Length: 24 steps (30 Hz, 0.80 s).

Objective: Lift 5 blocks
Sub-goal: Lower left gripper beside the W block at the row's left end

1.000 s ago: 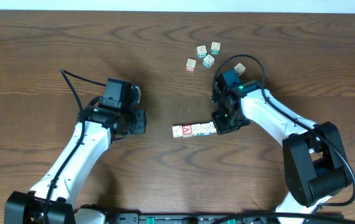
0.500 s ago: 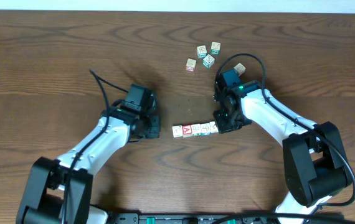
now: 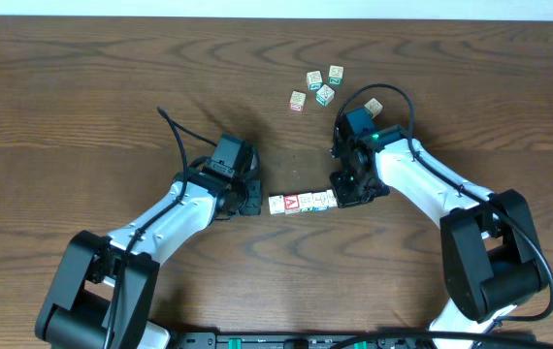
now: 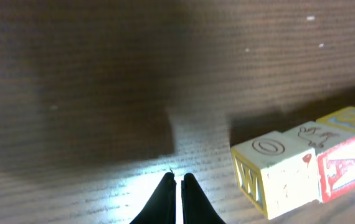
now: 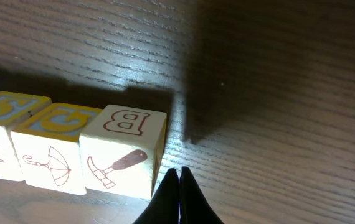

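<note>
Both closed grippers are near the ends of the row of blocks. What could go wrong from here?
1. The right gripper sits by a corner of the B block, not at mid-face. A push there may turn the block or slip past it.
2. The left gripper, shut, stands apart from the end block and looks off its line. An uneven squeeze could buckle the row and drop blocks.

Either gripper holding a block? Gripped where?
Neither. Both are shut empty: left gripper sits apart from the row of blocks, right gripper beside the B block at its other end.
</note>
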{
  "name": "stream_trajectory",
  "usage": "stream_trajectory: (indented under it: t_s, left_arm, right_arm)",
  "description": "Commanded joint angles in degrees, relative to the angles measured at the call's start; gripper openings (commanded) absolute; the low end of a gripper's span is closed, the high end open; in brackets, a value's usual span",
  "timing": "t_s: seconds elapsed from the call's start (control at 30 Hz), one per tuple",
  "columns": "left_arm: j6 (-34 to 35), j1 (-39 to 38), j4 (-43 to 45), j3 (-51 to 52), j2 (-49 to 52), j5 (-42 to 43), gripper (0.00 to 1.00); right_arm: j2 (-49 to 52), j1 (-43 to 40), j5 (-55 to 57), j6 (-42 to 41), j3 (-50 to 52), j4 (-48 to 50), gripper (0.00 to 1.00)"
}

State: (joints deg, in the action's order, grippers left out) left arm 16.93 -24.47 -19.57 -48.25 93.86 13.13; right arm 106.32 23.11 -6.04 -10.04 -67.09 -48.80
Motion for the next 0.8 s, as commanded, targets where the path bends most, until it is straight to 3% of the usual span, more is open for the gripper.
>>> stream_trajectory:
  t_s: [0.0,0.23,0.77]
  left_arm:
    - [0.8,0.0,1.6,0.3,0.6,-4.3,0.07]
    - [1.0,0.1,9.4,0.3,0.6,-5.6,0.07]
    - [2.3,0.0,15.6,0.3,6.1,-1.6,0.07]
  right_arm:
    - [-0.4,0.2,0.0,-0.7,0.2,-0.3,0.01]
    - [-0.4,0.2,0.0,-0.7,0.2,-0.2,0.01]
    - [-0.4,0.2,2.3,-0.9,0.2,0.4,0.01]
